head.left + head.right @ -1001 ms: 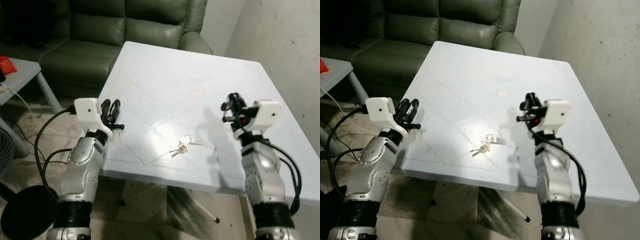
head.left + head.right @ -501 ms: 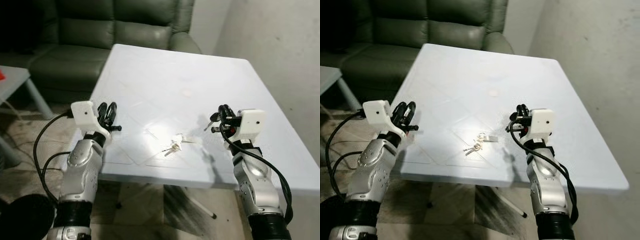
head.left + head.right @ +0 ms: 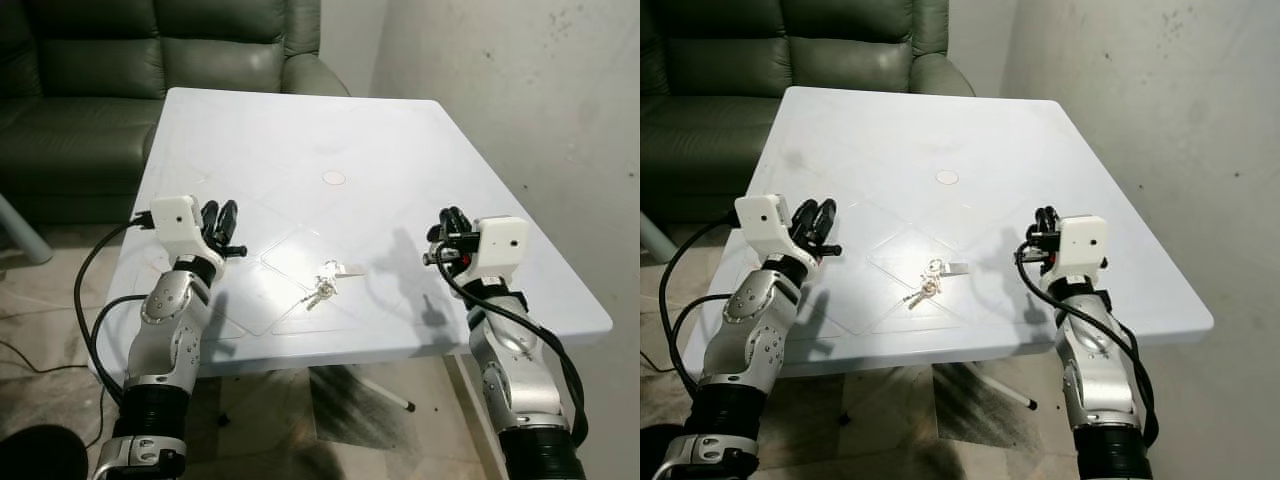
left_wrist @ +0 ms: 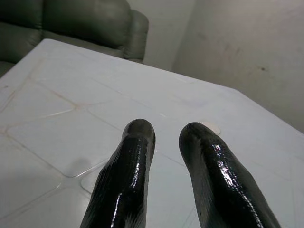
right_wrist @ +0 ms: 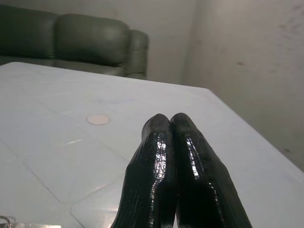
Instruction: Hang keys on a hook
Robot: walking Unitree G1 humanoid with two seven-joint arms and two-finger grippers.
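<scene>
A small bunch of silver keys [image 3: 323, 286] with a white tag lies on the white table [image 3: 300, 140], near its front edge and between my two arms. My left gripper [image 3: 221, 217] hovers above the table's front left part, left of the keys, its black fingers [image 4: 137, 156] a little apart and empty. My right gripper [image 3: 450, 225] is raised over the front right part of the table, right of the keys, with its fingers [image 5: 168, 142] pressed together on nothing.
A dark green leather sofa [image 3: 150, 60] stands behind the table. A bare wall [image 3: 520, 90] runs along the right side. A small round cap [image 3: 333, 178] sits at the table's middle. Cables lie on the tiled floor [image 3: 40, 310] at the left.
The camera has swung to the right and the whole scene has shifted left. My right gripper has lowered a little. The keys lie where they were on the table.
</scene>
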